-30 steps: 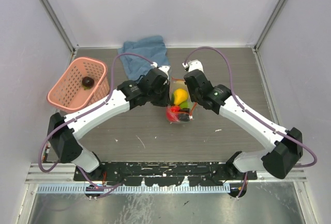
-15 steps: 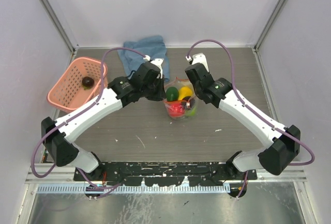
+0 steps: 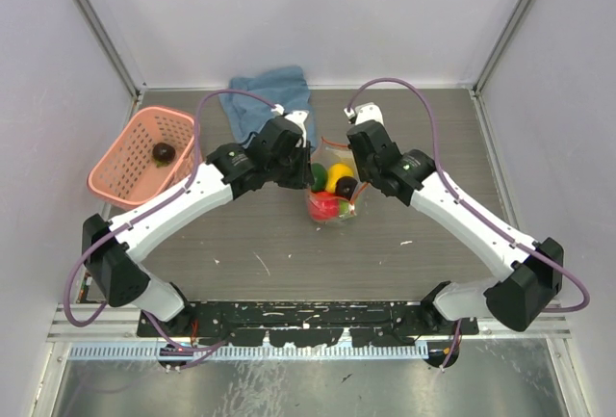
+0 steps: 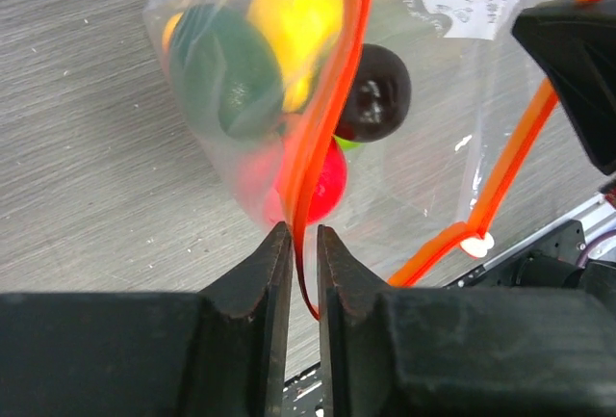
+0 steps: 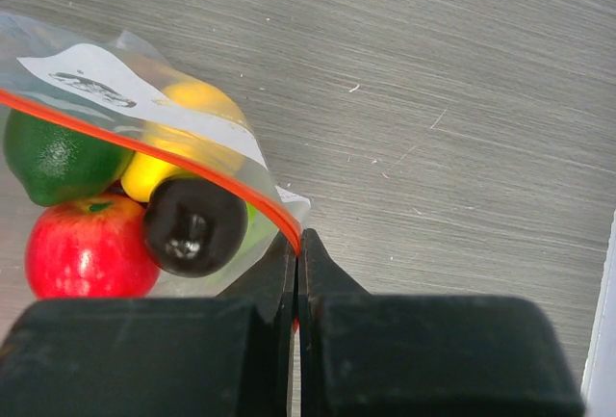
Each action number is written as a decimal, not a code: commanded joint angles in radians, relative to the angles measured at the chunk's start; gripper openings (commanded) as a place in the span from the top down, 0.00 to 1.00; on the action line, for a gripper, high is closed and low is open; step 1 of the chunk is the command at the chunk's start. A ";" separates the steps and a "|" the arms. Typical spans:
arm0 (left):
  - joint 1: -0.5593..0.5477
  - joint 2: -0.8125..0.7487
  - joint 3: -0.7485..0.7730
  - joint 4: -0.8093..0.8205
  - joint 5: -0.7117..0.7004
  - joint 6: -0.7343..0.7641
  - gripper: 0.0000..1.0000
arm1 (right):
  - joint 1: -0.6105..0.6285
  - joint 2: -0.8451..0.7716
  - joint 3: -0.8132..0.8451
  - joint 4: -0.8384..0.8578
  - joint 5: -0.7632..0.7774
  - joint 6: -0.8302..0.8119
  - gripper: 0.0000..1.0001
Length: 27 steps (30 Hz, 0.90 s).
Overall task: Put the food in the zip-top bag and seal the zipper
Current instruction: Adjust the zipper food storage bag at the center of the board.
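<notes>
From above, the bag (image 3: 332, 207) sits mid-surface (image 3: 289, 263), a little toward the far edge, with the food (image 3: 325, 203) bunched in its near end. The left arm (image 3: 183, 200) and right arm (image 3: 462, 215) meet over its mouth. A basket (image 3: 114, 184) at the left edge holds one brown fruit (image 3: 163, 152), so by my reading the filling is not quite done. A cloth (image 3: 269, 94) lies at the far edge, just behind the bag; neither blocks the mouth, but the basket is well apart and only the left arm looks able to reach it. In the left wrist view, the left gripper (image 4: 304, 234) has its jaws a crack apart, and the zipper (image 4: 342, 80) runs through the slit, seemingly loose, not pinched. The strip loops wide toward its white end, so the mouth reads as unsealed. In the right wrist view, the right gripper (image 5: 296, 239) is clamped tight on the zipper partway along one side of the mouth, the fruit pressed against the film just beside it. The film should be limp, light and slippery, and the glossy round fruit likely to roll and shift the bag's weight. The stiffer zipper is the place to hold, one end anchored while the other pinch runs along it.
</notes>
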 commanded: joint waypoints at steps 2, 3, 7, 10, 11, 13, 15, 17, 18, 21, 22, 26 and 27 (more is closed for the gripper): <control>0.006 -0.046 -0.014 0.052 -0.060 -0.002 0.77 | -0.002 -0.085 -0.014 0.089 0.002 0.010 0.99; 0.005 -0.050 -0.014 0.052 -0.063 -0.003 0.74 | -0.002 -0.091 -0.017 0.096 0.001 0.010 0.99; 0.008 -0.067 -0.018 0.058 -0.062 0.009 0.61 | -0.002 -0.113 -0.038 0.131 0.002 0.015 1.00; 0.023 -0.084 -0.016 0.048 -0.058 0.010 0.51 | -0.003 -0.121 -0.053 0.151 0.014 0.021 0.99; 0.028 -0.091 -0.015 0.045 -0.056 0.010 0.49 | -0.001 -0.125 -0.058 0.161 0.018 0.023 0.99; 0.037 -0.105 -0.016 0.036 -0.053 0.011 0.43 | -0.002 -0.134 -0.070 0.179 0.026 0.026 0.99; 0.050 -0.118 -0.013 0.023 -0.052 0.019 0.36 | -0.001 -0.137 -0.076 0.193 0.038 0.028 0.99; 0.074 -0.127 -0.006 -0.002 -0.045 0.021 0.31 | -0.002 -0.138 -0.077 0.198 0.052 0.027 0.99; 0.088 -0.134 -0.001 -0.014 -0.035 0.023 0.29 | -0.002 -0.138 -0.078 0.200 0.059 0.027 0.99; 0.144 -0.155 0.008 -0.060 -0.024 0.029 0.24 | -0.002 -0.140 -0.081 0.207 0.081 0.027 0.99; 0.162 -0.166 0.012 -0.074 -0.024 0.035 0.21 | -0.002 -0.142 -0.082 0.209 0.086 0.024 1.00; 0.239 -0.208 0.028 -0.137 -0.040 0.055 0.13 | -0.003 -0.149 -0.092 0.222 0.094 0.020 0.99; 0.265 -0.218 0.031 -0.156 -0.044 0.061 0.09 | -0.004 -0.151 -0.097 0.229 0.091 0.022 0.99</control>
